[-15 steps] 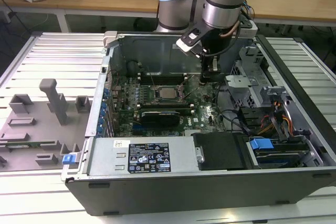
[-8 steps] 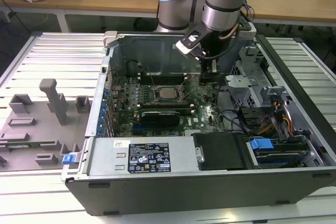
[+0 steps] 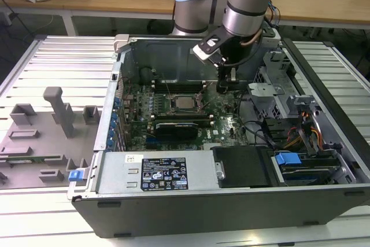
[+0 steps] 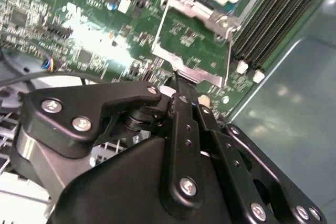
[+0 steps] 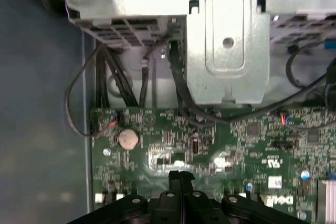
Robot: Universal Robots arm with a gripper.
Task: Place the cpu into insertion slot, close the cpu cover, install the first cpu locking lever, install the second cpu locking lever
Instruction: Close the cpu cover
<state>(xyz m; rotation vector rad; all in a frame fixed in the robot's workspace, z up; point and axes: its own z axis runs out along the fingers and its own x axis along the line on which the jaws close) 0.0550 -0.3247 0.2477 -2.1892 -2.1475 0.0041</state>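
1. exterior view is showing the cpu (image 3: 185, 103) lying in the insertion slot (image 3: 172, 106).
2. in the second wrist view, the cpu cover (image 4: 202, 10) is lying open between cpu and gripper (image 4: 179, 80).
3. the gripper, fingers pressing together, is sitting at the cover's free edge, on the exterior view's right of the cpu.

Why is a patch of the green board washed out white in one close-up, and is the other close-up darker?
Second wrist view: glare whitens the board beside the open cover. First wrist view: dimmer overall, case floor in bluish shade. Exterior view: even light.
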